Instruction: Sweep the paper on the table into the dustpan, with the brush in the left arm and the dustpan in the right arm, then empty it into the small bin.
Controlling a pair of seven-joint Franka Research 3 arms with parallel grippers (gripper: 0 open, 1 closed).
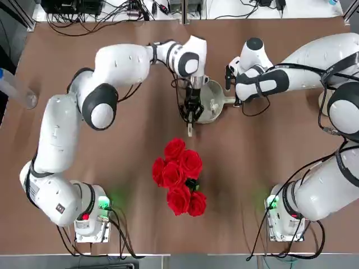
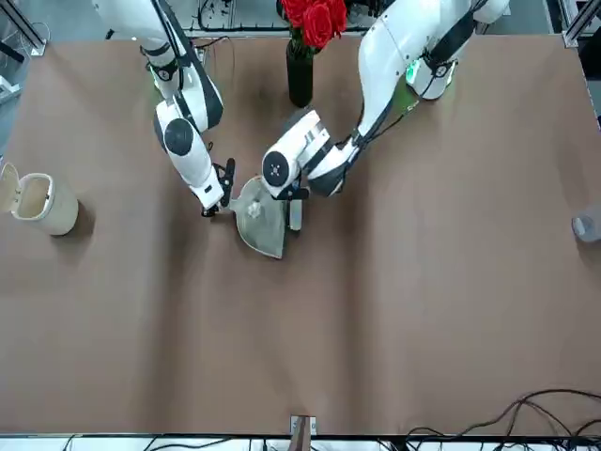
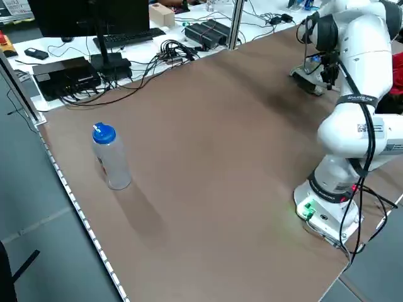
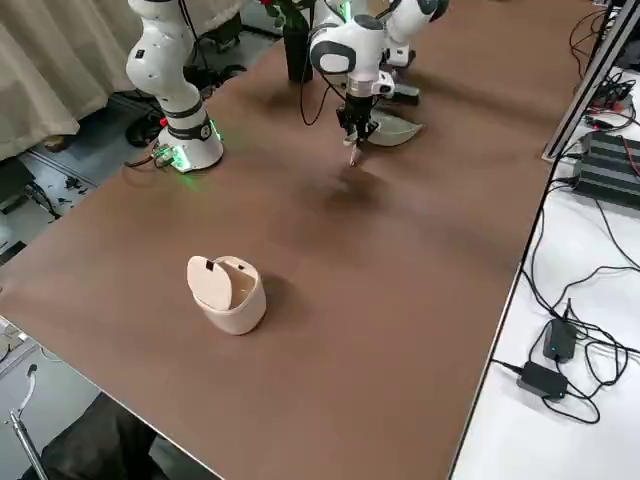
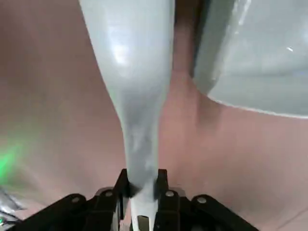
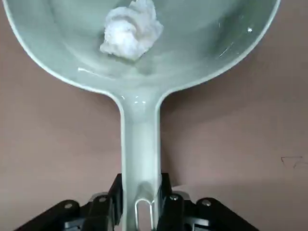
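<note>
Showing the sweep complete and the emptying outstanding: the paper (image 6: 131, 30) lies inside the scoop of the dustpan (image 6: 140, 115), just beyond my right gripper (image 6: 140, 192), towards the handle side. Still to do, as I judge it, are the carry and the tip into the small bin (image 4: 237, 316), which stands with its lid open on the table (image 2: 282, 357), well apart from my right gripper on its right-hand side. My right gripper pinches the dustpan's handle; my left gripper (image 5: 143, 182) is closed on the brush (image 5: 139, 96), which it holds just beside the dustpan. Pose: my left arm reaches forward and inward, its wrist turned down; my right arm bends inward, its gripper pointing almost straight down. Whether the dustpan touches the surface beneath, I cannot tell. The roses (image 1: 178, 174) stand nearer my bases than either gripper.
</note>
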